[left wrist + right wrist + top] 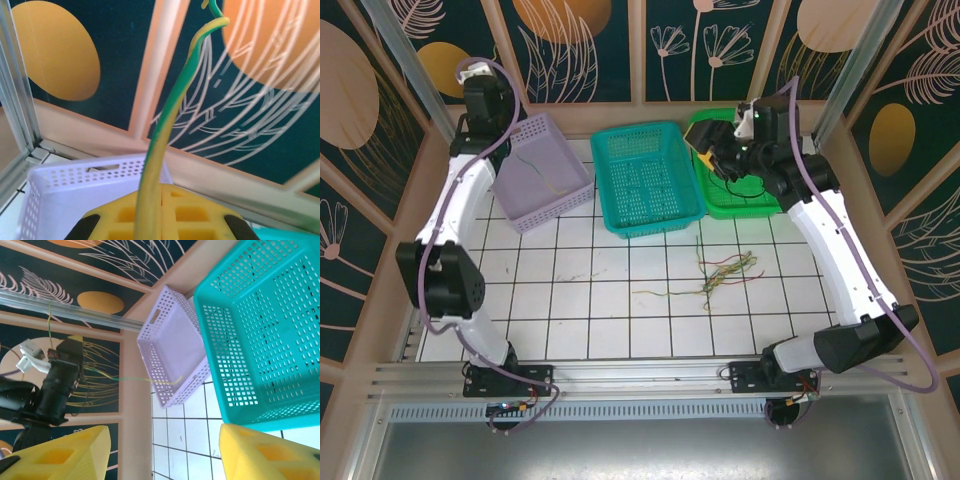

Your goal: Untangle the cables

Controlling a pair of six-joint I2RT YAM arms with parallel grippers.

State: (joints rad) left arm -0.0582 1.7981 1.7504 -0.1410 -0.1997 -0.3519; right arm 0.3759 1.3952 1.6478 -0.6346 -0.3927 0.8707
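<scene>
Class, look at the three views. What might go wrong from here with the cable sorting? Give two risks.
1. The left gripper, shut on the green-yellow cable, holds it high. The cable's lower part crosses the lilac basket at its rim, so on release it may slip out onto the table.
2. The tangle has several strands crossed, so pulling one may drag the others along.
</scene>
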